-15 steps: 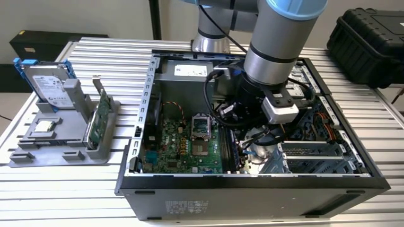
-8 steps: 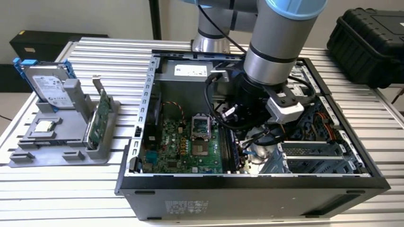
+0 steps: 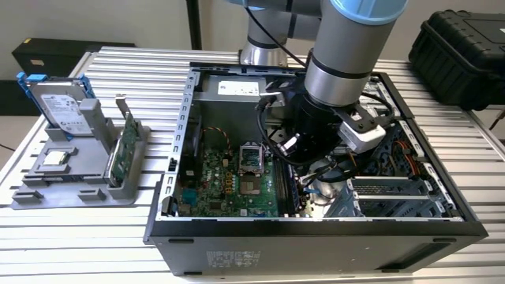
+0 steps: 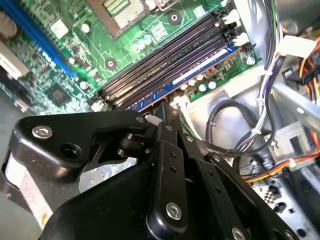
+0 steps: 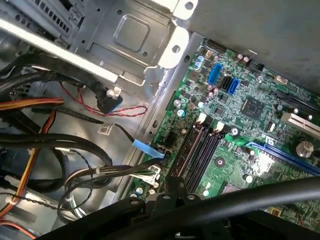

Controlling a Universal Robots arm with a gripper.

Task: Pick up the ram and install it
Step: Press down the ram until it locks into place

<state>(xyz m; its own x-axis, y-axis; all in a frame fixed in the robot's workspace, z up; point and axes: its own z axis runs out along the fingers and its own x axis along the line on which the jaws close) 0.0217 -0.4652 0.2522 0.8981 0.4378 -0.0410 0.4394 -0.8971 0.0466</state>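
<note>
- Reaching down into the open computer case (image 3: 316, 228), the arm has its claw (image 4: 167, 107) low over the memory slots (image 4: 165, 60) of the green motherboard (image 3: 229, 183).
- In the second wrist view, the claw's black tips come together just above the outermost slot, the one nearest the board's edge and the cable bundle (image 4: 235, 125).
- The ram (image 4: 200, 67) lies along that slot, a thin dark stick with a blue-and-white label, with the claw's tips meeting at its near end; whether they are pinching it or merely pressing on it, I cannot tell.
- The other three slots beside it stand bare, with white latches (image 4: 232, 17) at their far ends.
- In the first wrist view, the slots (image 5: 197, 152) run away from the claw's tips (image 5: 172, 187), with the blue connectors (image 5: 222, 80) beyond.
- On the slatted table (image 3: 94, 236), at the exterior view's left, a grey holder (image 3: 79, 171) carries a hard drive (image 3: 63, 106) with blue rails and an upright green card (image 3: 122, 151).
</note>
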